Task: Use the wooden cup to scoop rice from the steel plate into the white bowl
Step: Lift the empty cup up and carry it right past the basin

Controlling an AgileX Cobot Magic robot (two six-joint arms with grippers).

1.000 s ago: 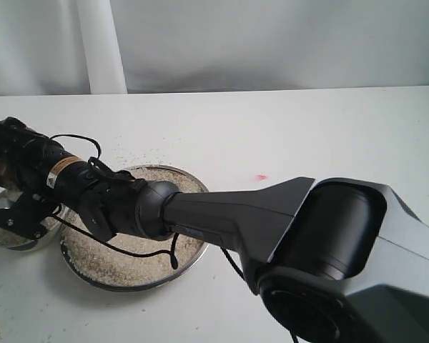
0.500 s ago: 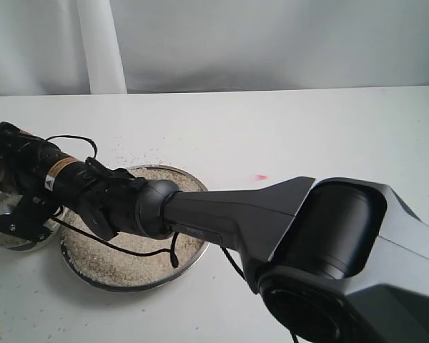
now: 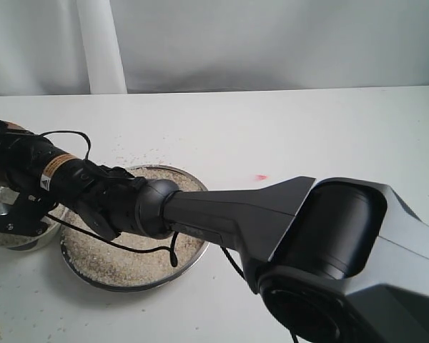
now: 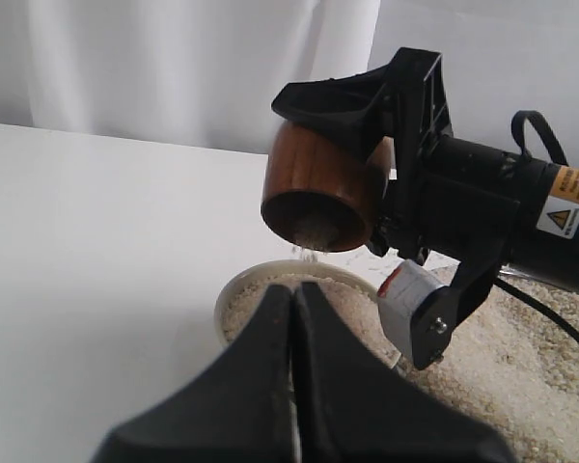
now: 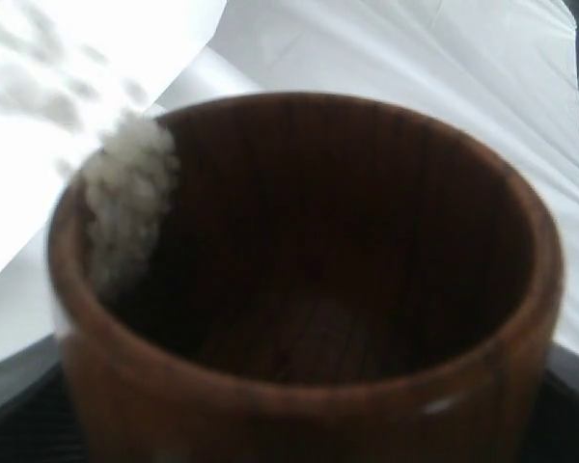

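Note:
My right gripper reaches across to the far left and is shut on the wooden cup. The cup is tipped with its mouth slanting down above the white bowl. Rice slides over the cup's rim, and a thin stream of grains drops into the bowl, which is heaped with rice. Beside the bowl lies the steel plate, covered with rice. My left gripper is shut and empty, raised in front of the bowl. It does not show in the exterior view.
The right arm stretches over the plate from the lower right. Loose grains lie on the white table behind the plate. A small red mark sits right of the plate. A white curtain hangs at the back.
My right gripper has shifted slightly left over the bowl with the cup and rolled it further over. The left gripper's earlier state is not shown.

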